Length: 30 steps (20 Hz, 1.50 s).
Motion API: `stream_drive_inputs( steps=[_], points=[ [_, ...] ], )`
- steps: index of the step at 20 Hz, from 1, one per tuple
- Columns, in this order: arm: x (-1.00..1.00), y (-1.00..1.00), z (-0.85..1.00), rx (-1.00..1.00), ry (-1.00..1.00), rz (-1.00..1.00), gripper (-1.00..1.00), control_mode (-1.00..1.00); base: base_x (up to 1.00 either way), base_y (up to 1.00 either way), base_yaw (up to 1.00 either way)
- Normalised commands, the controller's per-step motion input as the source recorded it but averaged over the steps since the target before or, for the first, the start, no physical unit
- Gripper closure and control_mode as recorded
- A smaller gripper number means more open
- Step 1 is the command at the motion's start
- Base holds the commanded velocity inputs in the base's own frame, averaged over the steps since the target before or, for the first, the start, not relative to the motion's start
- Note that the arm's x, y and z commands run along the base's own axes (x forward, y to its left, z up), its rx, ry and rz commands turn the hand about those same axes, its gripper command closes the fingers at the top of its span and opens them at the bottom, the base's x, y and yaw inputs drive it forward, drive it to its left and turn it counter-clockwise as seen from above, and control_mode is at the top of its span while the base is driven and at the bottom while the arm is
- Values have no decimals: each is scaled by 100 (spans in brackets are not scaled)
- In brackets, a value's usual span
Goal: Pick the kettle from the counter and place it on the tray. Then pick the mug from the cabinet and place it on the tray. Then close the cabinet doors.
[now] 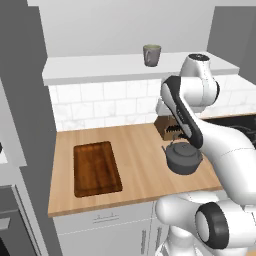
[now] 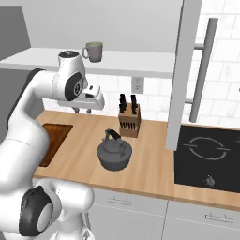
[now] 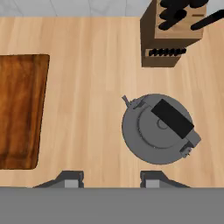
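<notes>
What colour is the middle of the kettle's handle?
Black, against the dark grey kettle body; the hand view, looking straight down on it, shows this best.

The scene is viewed from behind the arm in both base views, forward and down over the counter (image 1: 135, 150): once from the left, once from the right. The kettle (image 1: 183, 159), the knife block (image 2: 129, 123) and the mug (image 1: 151, 55) on the shelf are shared by both. The hand view is aimed straight down from close above at the kettle, the knife block and the tray (image 3: 19, 109).
</notes>
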Motion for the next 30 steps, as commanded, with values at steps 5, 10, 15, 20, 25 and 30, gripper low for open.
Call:
stream_drive_inputs(
  steps=[5,10,15,20,25,30],
  points=[
    [-11,-41,-20,0,1,5,-100,-100,0,0,0],
    [-28,-94,-45,0,2,20,-100,-100,0,0,0],
    [2,-36,-27,-2,2,6,-100,-100,0,0,0],
    [15,-2,-16,-3,3,5,-100,-100,0,0,0],
    [15,-20,-27,0,2,10,-100,-100,0,0,0],
    [23,-22,-26,0,0,8,-100,-100,0,0,0]
  ],
)
